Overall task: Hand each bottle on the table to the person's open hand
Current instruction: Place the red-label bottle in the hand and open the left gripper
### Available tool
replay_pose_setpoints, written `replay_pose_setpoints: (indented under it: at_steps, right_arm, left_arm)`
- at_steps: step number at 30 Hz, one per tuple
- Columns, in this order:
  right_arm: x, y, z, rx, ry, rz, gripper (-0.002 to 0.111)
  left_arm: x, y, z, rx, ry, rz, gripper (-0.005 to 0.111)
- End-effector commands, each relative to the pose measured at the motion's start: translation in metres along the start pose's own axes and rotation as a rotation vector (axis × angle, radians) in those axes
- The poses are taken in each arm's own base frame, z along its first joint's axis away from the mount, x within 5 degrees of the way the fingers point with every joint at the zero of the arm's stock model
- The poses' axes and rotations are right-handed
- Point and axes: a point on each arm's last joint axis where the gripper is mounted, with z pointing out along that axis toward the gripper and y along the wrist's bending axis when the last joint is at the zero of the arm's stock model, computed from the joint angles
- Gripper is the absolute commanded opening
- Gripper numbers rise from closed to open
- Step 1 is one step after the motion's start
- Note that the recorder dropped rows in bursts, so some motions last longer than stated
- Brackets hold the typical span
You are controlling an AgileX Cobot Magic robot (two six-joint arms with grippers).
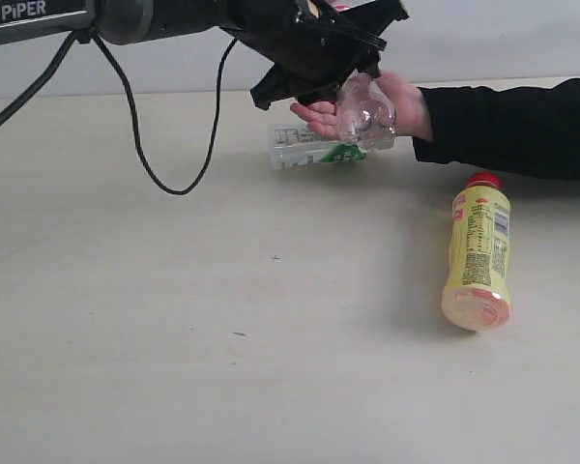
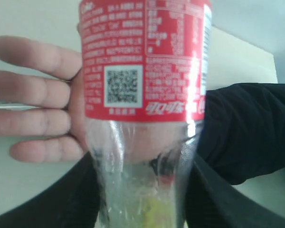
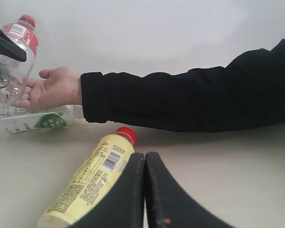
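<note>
Although the jaws of the left gripper (image 2: 142, 190) stand partway apart, they are clamped on a clear cola bottle with a red label (image 2: 142, 61), one black finger (image 2: 61, 204) on each side of its lower body. The bottle is held off the table, tilted, directly over the palm of the person's open hand (image 1: 406, 101); whether it touches the palm cannot be told. The hand lies palm up with fingers spread, on an arm in a black sleeve (image 1: 512, 126) that reaches in from the right of the exterior view.

The right gripper (image 3: 144, 159) is closed, its two dark jaws pressed together with nothing between them, well above the table.

A clear bottle with a green-and-white label (image 1: 309, 150) lies on its side on the table (image 1: 174, 338), just beneath and behind the hand. A yellow bottle with a red cap (image 1: 478, 256) lies on its side well apart from it, cap toward the sleeve.

The tabletop is pale beige, matte, with faint specks. A black cable (image 1: 145, 145) hangs from the left arm above it. Behind the table stands a plain pale wall (image 1: 512, 39).
</note>
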Motion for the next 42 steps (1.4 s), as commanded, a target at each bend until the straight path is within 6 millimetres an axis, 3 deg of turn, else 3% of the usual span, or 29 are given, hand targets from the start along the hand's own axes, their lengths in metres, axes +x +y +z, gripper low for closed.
replay_pose_setpoints:
  at_steps: [1, 9, 19, 29, 32, 42]
  right_arm:
    - [0.001, 0.0, 0.0, 0.005, -0.006, -0.007, 0.0]
    - [0.001, 0.0, 0.0, 0.005, -0.006, -0.007, 0.0]
    - [0.001, 0.0, 0.0, 0.005, -0.006, -0.005, 0.0]
    - [0.001, 0.0, 0.0, 0.005, -0.006, -0.005, 0.0]
    - [0.001, 0.0, 0.0, 0.005, -0.006, -0.005, 0.0]
    - [0.001, 0.0, 0.0, 0.005, -0.006, -0.005, 0.0]
  left_arm:
    - [-0.012, 0.019, 0.003, 0.051, 0.102, -0.061, 0.0]
    - [-0.017, 0.034, 0.017, 0.12, 0.15, -0.096, 0.0]
    - [-0.027, 0.031, 0.021, 0.204, 0.137, -0.104, 0.0]
    - [-0.033, 0.032, 0.041, 0.259, 0.232, -0.139, 0.002]
    - [-0.034, 0.035, 0.044, 0.258, 0.233, -0.148, 0.013]
    - [-0.039, 0.034, 0.042, 0.28, 0.21, -0.182, 0.081]
